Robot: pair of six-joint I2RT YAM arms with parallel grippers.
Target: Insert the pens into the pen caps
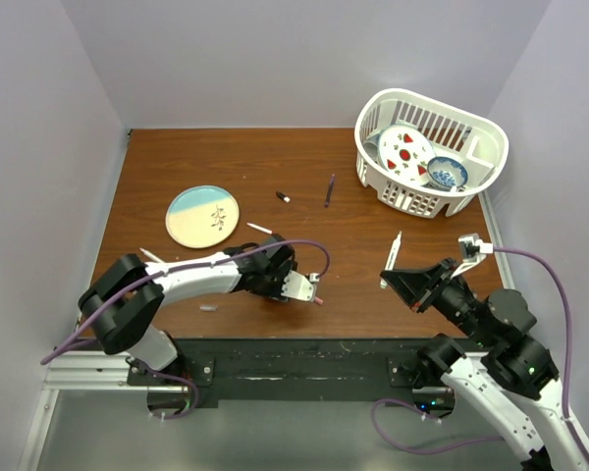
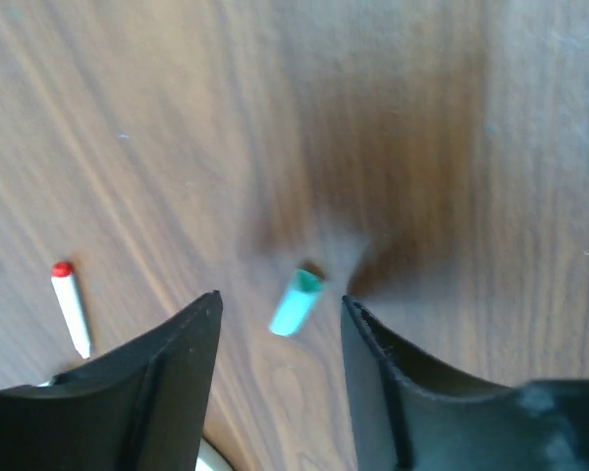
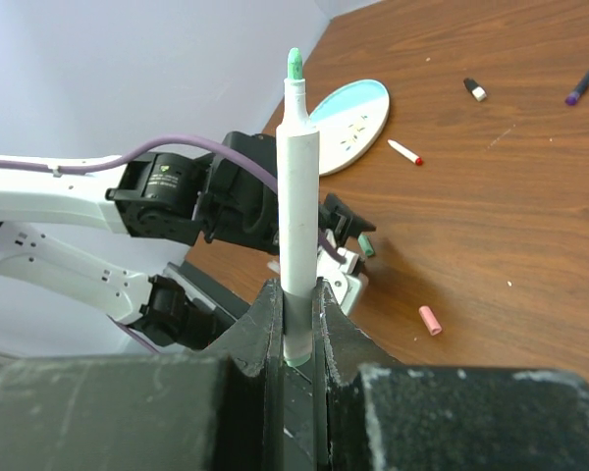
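Left wrist view: the left pincer (image 2: 280, 298) stands with its jaws partly apart and grips nothing. The teal-green cap (image 2: 296, 302) sits loose on the table (image 2: 452, 118) in the gap and appears to touch neither jaw. In the right wrist view, the right pincer (image 3: 296, 294) is clamped narrow on the white barrel of the green-tipped pen (image 3: 298, 186). The pen stands upright out of the jaws, tip uppermost.

Probable faults from this state:
- The cap is small, round and unrestrained. A jaw that meets it off-centre may roll or flick it out of the gap.
- A grip that covers the cap's open end, or turns it away from the pen, would block insertion.
- The pen is held low on its barrel, leaving a long free length. A side load at the tip may pivot it or make it slip in the jaws.
- The pink cap (image 3: 430, 320) lies near the left pincer and may be knocked or picked up by mistake.

Limits of observation:
- The teal-green cap is blurred, so its open end and its tilt cannot be determined.
- The pen's lower end is hidden between the right jaws.
- The lower end of the red-tipped pen (image 2: 71, 306) is cut off behind the left jaw.
- In the top external view the cap is too small to identify.
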